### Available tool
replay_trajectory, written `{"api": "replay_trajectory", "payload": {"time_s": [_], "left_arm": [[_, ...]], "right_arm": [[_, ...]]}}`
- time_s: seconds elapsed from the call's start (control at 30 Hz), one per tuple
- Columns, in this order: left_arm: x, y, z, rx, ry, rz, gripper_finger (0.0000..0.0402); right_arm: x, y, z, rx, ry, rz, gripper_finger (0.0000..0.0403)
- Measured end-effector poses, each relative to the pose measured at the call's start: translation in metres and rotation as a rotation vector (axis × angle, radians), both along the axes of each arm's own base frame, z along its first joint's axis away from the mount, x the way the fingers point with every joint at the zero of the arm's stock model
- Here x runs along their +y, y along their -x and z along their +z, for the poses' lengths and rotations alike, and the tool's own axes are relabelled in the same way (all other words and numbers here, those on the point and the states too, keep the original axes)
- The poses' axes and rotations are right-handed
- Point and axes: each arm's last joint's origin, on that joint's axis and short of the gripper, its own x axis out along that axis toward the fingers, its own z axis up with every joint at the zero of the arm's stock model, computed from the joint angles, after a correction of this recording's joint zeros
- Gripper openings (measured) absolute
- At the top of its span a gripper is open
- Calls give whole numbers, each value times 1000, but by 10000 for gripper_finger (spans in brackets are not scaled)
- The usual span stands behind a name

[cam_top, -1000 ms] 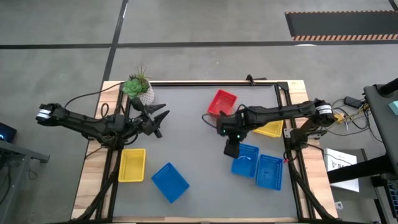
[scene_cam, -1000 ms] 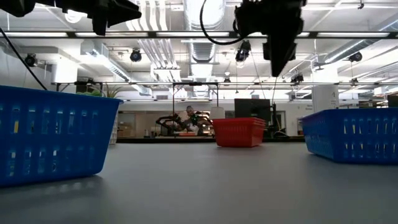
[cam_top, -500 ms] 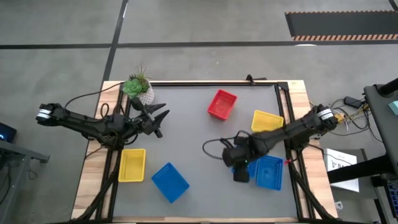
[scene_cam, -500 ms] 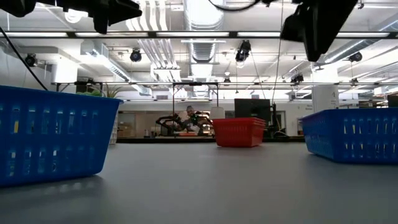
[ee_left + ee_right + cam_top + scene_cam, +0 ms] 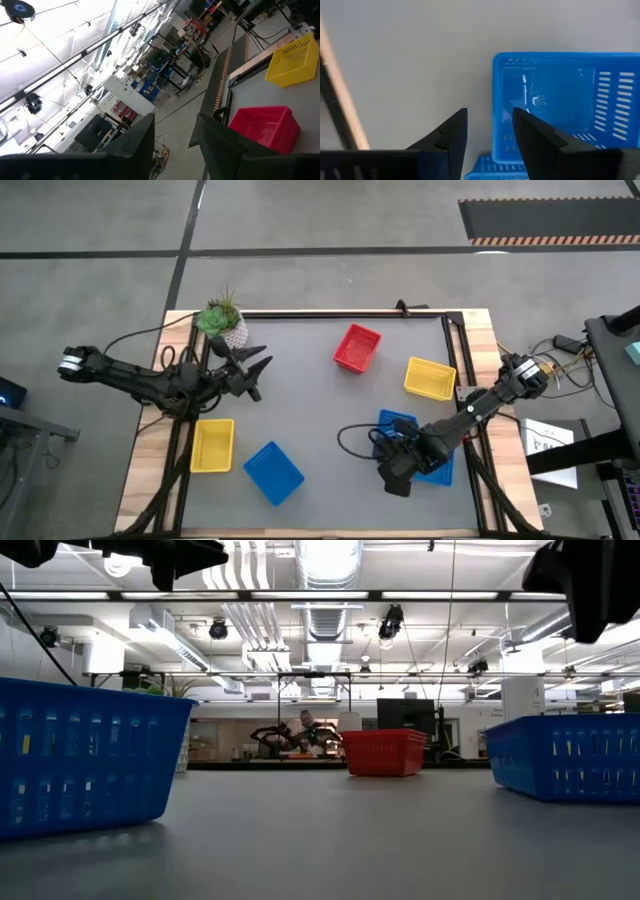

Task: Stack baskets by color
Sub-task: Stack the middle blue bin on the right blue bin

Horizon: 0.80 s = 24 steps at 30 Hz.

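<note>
My right gripper point(image 5: 394, 480) hangs open, pointing steeply down over bare table, just near and left of two blue baskets point(image 5: 418, 448) that lie side by side at the right. In the right wrist view its fingers point(image 5: 490, 120) hold nothing, and one blue basket point(image 5: 560, 105) lies just beyond them. A red basket point(image 5: 357, 347) and a yellow basket point(image 5: 430, 378) stand farther back. Another yellow basket point(image 5: 212, 445) and a blue basket point(image 5: 273, 472) stand on the near left. My left gripper point(image 5: 255, 370) waits open above the table's left side.
A white potted plant point(image 5: 225, 320) stands at the far left corner, close behind the left arm. Wooden strips and black rails point(image 5: 455, 360) border the grey mat. The middle of the mat point(image 5: 310, 410) lies bare between the two groups of baskets.
My right arm has swung its gripper from beside the red basket toward the table's near edge, passing over the left blue basket and sinking a little. The baskets have stayed where they were.
</note>
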Motion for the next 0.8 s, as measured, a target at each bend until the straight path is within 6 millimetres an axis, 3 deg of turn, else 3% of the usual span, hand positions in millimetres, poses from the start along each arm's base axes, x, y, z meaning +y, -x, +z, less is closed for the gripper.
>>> {"api": "replay_trajectory", "payload": {"time_s": [0.2,0.6,0.8], "left_arm": [[0,-1,-1,7,0,0,130],[-1,-3,-3,16,-4,0,130],[-1,-3,-3,22,-8,1,130]], "right_arm": [[-1,1,-15,42,29,-3,151],[12,-21,-50,142,64,71,151],[8,-23,-55,144,87,56,142]]}}
